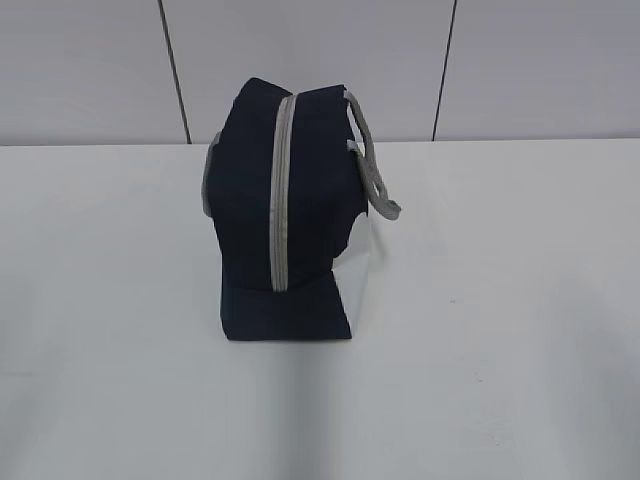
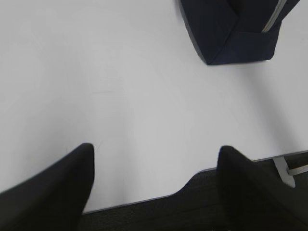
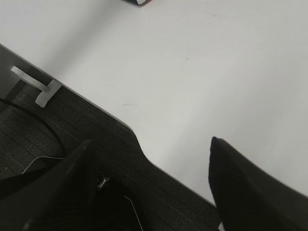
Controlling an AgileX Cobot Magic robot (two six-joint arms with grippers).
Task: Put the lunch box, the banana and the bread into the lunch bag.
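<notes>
Bag on white table

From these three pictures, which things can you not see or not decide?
- Inside of the lunch bag: hidden in the exterior view; its zipper appears closed.
- Lunch box, banana, bread: in no view; whether they are inside cannot be told.
- The bag in both wrist views: cut off by the top edge.
- Left gripper and right gripper: open, blurred, fingertips only; absent from the exterior view.
</notes>
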